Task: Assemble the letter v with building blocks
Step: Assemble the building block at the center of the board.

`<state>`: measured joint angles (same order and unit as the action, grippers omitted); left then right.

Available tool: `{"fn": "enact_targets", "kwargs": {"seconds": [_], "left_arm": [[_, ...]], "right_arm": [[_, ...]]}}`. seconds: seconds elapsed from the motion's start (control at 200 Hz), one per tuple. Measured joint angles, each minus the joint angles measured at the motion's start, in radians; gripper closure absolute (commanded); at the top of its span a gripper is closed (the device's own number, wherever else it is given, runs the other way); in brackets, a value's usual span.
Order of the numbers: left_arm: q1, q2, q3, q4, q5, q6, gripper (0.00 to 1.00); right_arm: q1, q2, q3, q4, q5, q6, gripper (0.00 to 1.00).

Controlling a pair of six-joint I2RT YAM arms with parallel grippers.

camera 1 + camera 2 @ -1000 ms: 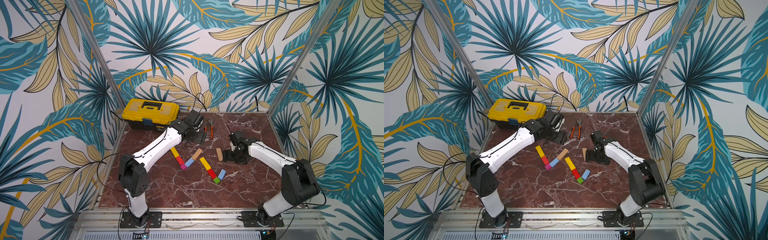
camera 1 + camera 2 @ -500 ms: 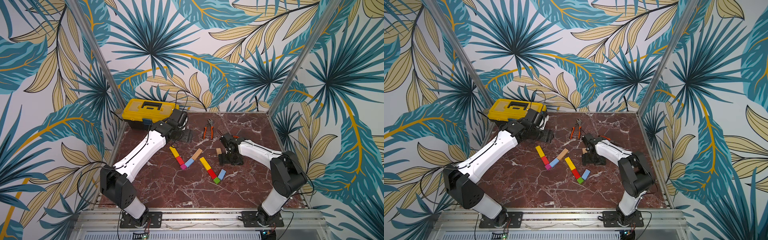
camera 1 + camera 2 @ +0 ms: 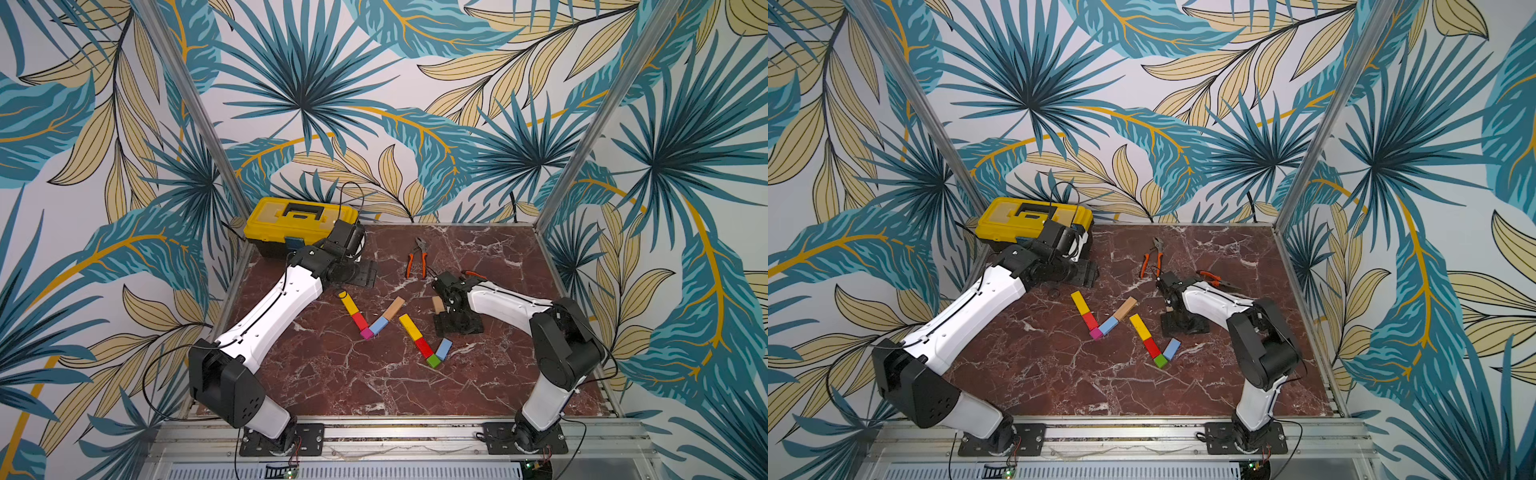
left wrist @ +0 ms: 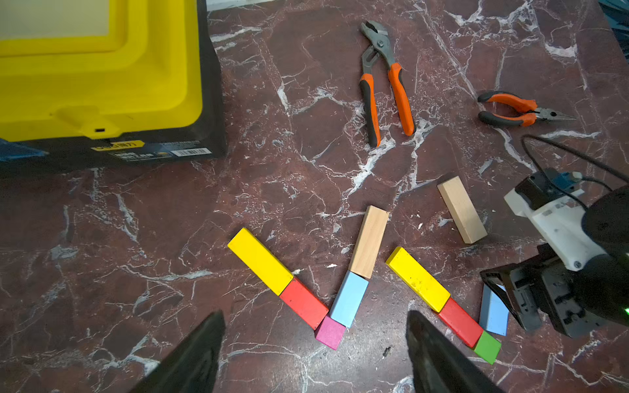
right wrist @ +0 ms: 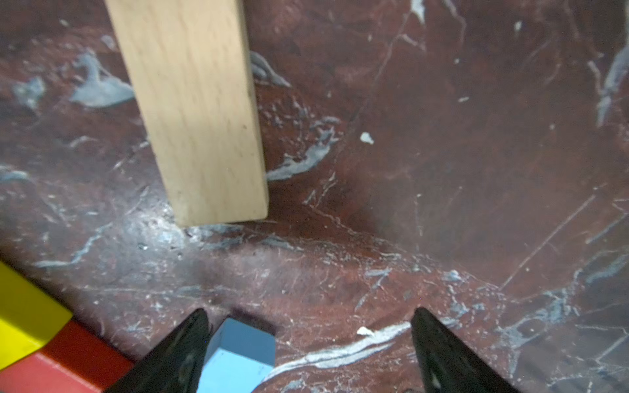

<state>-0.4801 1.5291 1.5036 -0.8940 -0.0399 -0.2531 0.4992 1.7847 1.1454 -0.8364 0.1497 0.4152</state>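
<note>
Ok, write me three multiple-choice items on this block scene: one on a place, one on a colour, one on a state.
1. The loose plain-wood bar lies: A) on the toolbox; B) alone on the table; C) joined to a light-blue block.
2. The cube at the point of the five-block V is: A) magenta; B) green; C) yellow.
3. The right claw is: A) open and empty; B) shut on the bar; C) shut on pliers.
1B: bare table lies all round it. 2A: magenta shows where the two arms meet. 3A: its fingers stand apart, gripping nothing.
</note>
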Motion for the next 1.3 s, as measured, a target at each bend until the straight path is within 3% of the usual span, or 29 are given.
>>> {"fn": "enact_targets", "kwargs": {"seconds": [1.302], "left_arm": [[0.002, -0.003, -0.008, 0.001, 0.018, 0.003, 0.14]], "right_arm": [[0.008, 0.021, 0.009, -0.005, 0.031, 0.011, 0.06]]}}
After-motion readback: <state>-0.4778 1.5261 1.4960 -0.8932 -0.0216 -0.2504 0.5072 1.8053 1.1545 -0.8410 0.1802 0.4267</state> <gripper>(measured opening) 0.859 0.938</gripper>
